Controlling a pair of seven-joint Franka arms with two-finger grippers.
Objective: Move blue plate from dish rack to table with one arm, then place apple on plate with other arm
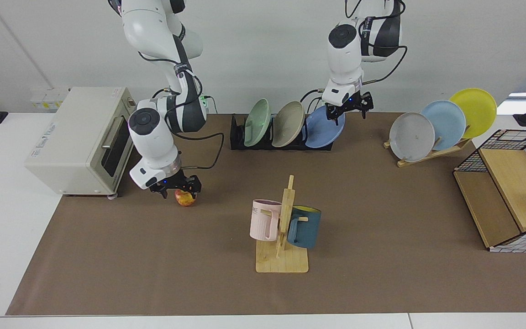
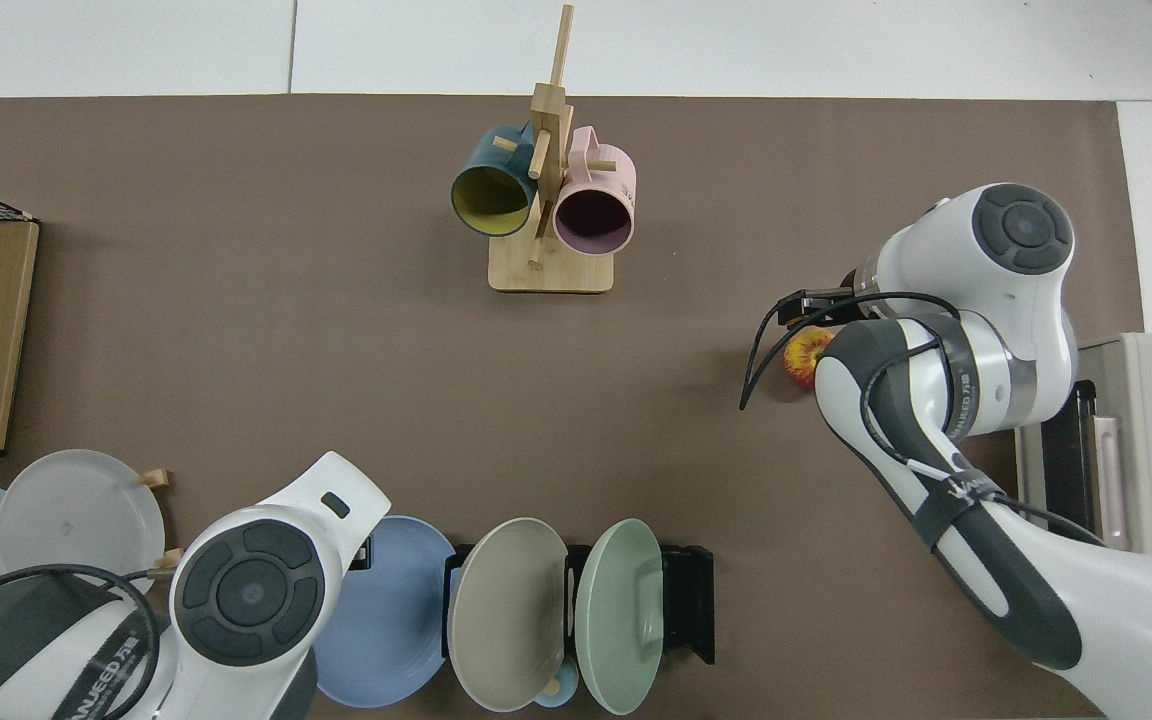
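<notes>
Blue plate [image 1: 321, 130]: round, matte periwinkle, leaning on edge at the end slot of the black dish rack [image 1: 238, 137]. Apple [image 1: 183, 198]: small, red-yellow, resting on the brown-matted worktop [image 1: 381, 228], well apart from the rack.
</notes>
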